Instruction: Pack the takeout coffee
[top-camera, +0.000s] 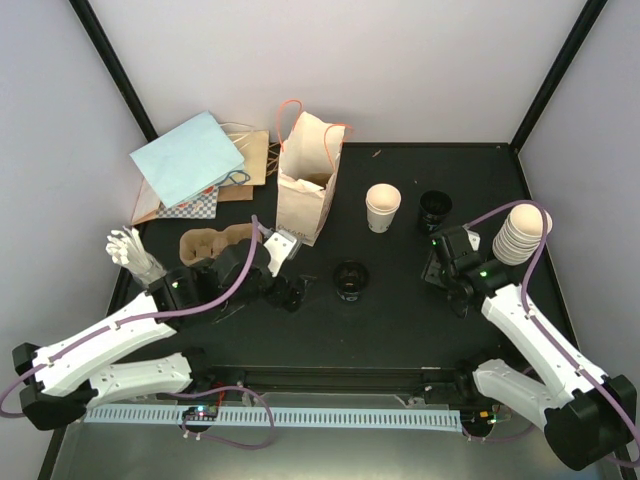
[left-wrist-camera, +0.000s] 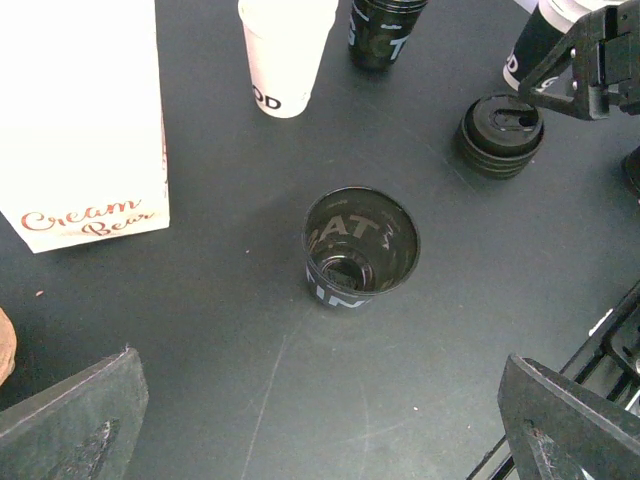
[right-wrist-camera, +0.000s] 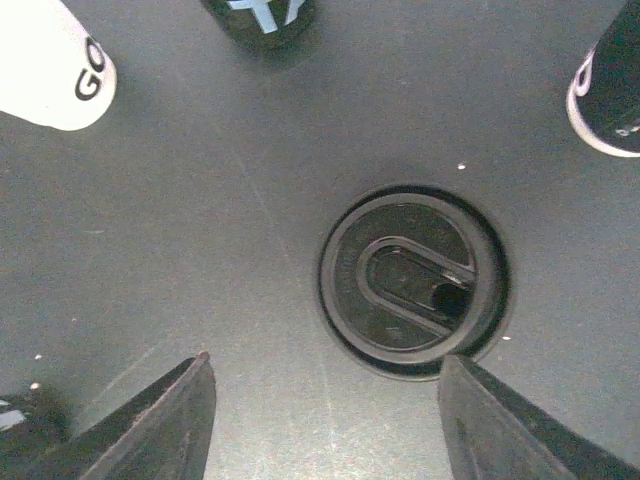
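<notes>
Right gripper (right-wrist-camera: 325, 410) stands open, its jaws apart with a black lid (right-wrist-camera: 413, 280) lying flat on the table (right-wrist-camera: 200, 200) just ahead, untouched. Left gripper (left-wrist-camera: 320, 400) gapes wide above an open black cup (left-wrist-camera: 360, 250). The cream paper cup (top-camera: 383, 207) stands upright right of the bag (top-camera: 305, 185) (light, thin-walled, likely crushable), so take it gently at mid-wall.

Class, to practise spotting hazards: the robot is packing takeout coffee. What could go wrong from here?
1. The black lid lies flat on the table below the open right gripper; fingers may slide off its low rim.
2. The open black cup stands lidless before the left gripper; an off-centre grasp could tip it.
</notes>
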